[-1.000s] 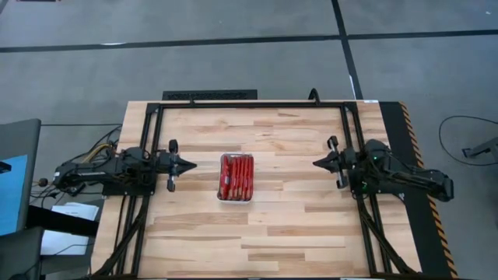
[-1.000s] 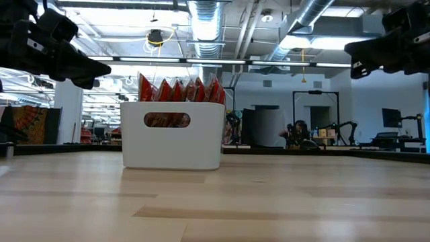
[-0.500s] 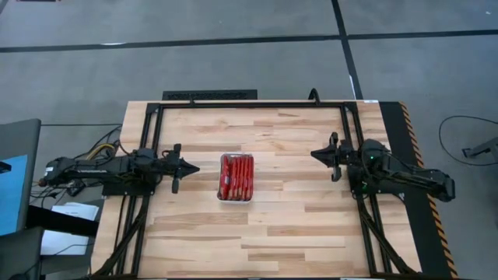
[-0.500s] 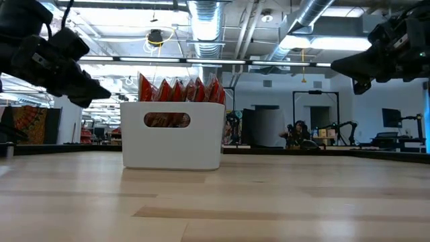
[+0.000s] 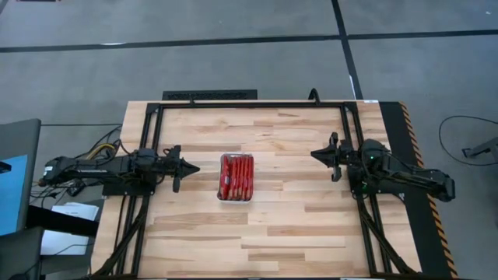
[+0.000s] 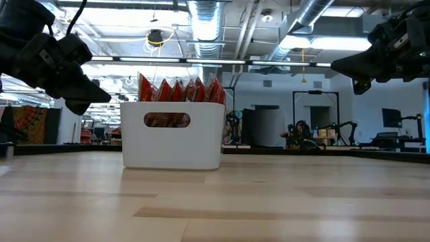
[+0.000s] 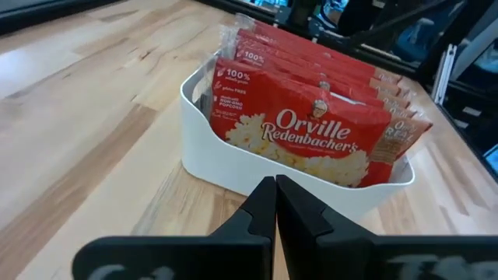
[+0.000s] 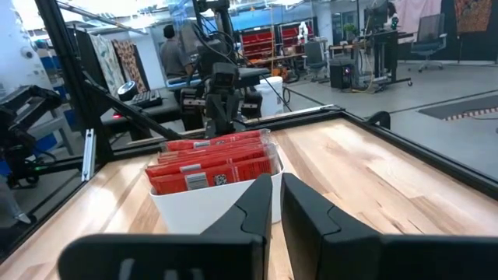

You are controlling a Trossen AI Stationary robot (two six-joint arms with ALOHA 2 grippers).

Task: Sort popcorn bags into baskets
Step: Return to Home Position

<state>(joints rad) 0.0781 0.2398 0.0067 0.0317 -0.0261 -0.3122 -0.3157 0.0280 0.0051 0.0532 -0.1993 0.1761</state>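
Note:
Several red popcorn bags (image 5: 236, 176) stand upright on their edges, packed side by side in the white basket (image 7: 204, 148), which rests on the wooden table's middle. Their tops (image 6: 181, 89) stick out above its rim. My left gripper (image 5: 192, 166) hovers shut just left of the basket, pointing at it and tipped slightly down. In the left wrist view the shut fingertips (image 7: 275, 187) face the front bag (image 7: 311, 132). My right gripper (image 5: 314, 153) hovers farther off at the right, level, with a narrow gap between its fingers (image 8: 276, 194) and nothing in it.
A black frame (image 5: 233, 103) runs around the tabletop and carries both arm bases. Bare wood lies around the basket (image 5: 233, 199) on all sides. In the right wrist view my left arm (image 8: 222, 97) shows behind the basket. People and workbenches stand in the room beyond.
My left gripper has sunk a little, tipped its tips downward and rolled, staying shut beside the basket. My right gripper has rolled and swung slightly toward the table's far edge. The basket and the bags have kept still.

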